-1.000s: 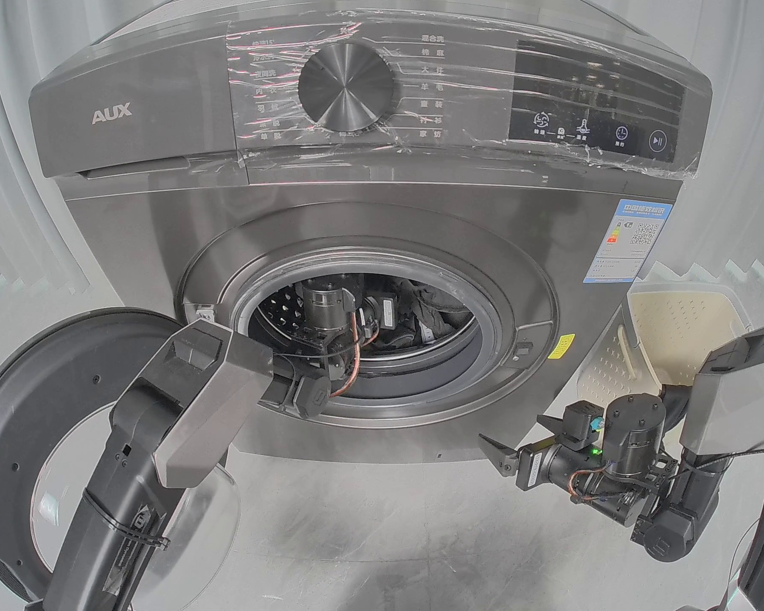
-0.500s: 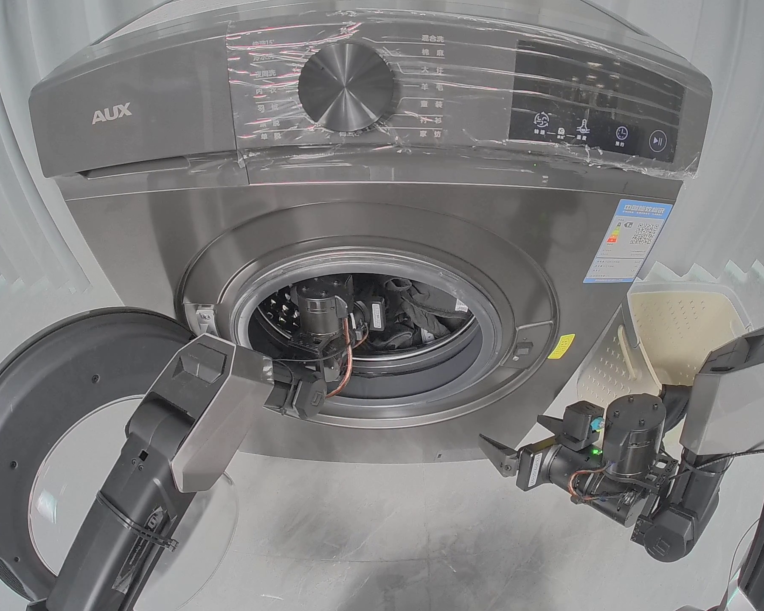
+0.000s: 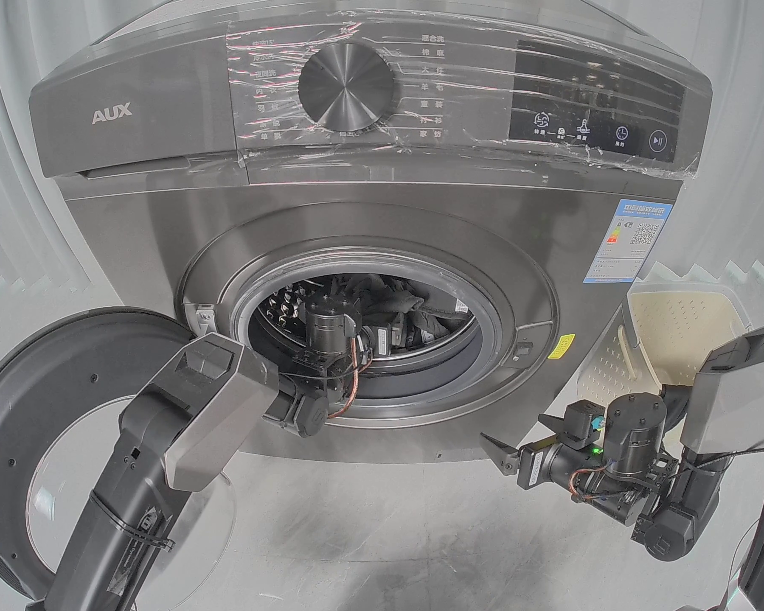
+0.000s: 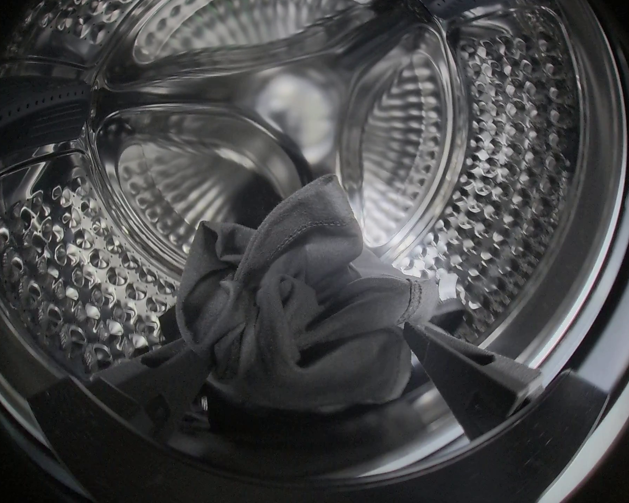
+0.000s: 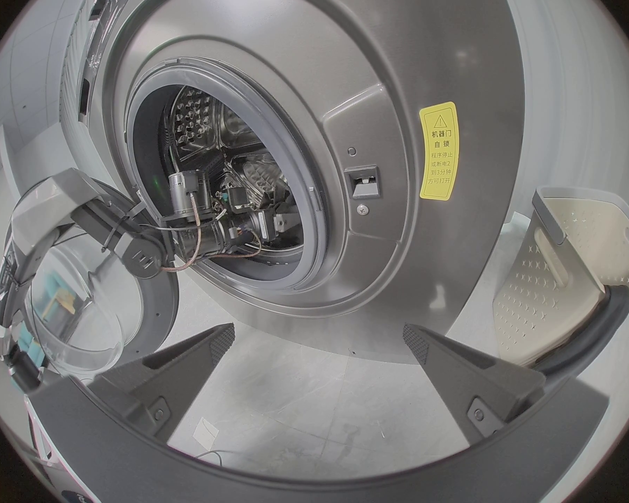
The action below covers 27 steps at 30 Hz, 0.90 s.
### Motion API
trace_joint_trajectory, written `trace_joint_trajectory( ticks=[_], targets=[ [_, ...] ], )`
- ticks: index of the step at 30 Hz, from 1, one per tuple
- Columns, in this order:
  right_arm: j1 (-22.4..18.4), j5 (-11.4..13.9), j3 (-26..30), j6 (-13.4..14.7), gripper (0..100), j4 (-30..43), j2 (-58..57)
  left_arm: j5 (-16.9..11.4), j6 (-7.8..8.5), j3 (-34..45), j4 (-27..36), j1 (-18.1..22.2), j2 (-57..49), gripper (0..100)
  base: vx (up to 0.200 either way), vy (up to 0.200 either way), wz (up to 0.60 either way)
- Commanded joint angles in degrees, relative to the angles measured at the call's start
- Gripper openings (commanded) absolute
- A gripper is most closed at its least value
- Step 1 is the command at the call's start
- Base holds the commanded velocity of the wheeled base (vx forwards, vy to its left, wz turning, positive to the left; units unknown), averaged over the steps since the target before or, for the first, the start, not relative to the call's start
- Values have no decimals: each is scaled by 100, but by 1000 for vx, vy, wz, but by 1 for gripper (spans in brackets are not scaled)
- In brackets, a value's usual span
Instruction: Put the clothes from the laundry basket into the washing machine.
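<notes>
Currently, the left gripper point(image 4: 307, 340) sits inside the drum point(image 4: 524, 141) of the washing machine point(image 3: 382, 205), having entered through the round opening. Its fingers point(image 4: 468, 378) are spread wide, released rather than clenched. A crumpled grey garment point(image 4: 293, 316) lies bunched between them on the lower drum wall. Whether the cloth touches the finger pads cannot be determined. From the head view, the left wrist blocks part of the opening, and only part of the clothes shows behind it, in shadow.

The right gripper point(image 5: 319, 328) hangs low in front of the machine, near its lower right corner, with its fingers apart and nothing between them. The head view shows both of its fingers.

The laundry basket point(image 3: 688, 324) stands tilted just beside the machine on the right. The right arm cuts off its lower part, so its contents cannot be judged. The door point(image 3: 25, 400) stands swung open on the left, partly covered by the left arm.
</notes>
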Motion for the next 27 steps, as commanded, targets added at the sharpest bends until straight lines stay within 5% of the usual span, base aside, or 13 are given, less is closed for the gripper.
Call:
trace_joint_trajectory(
  ticks=[1,18,24,27],
  targets=[
    [7,1,-8,-1,100,-4,-6,-1,7,1196,-128,-306,-917,100,0,0,0],
    [-19,1,36,8,100,-4,-15,-1,16,5371,-1007,-1317,-3298,100,0,0,0],
    [-63,1,88,8,100,-4,-76,8,-45,6505,-1306,-1871,-4160,100,0,0,0],
    [-221,28,220,-1,100,-4,-393,17,-204,6830,-1367,-1941,-4652,100,0,0,0]
  ],
)
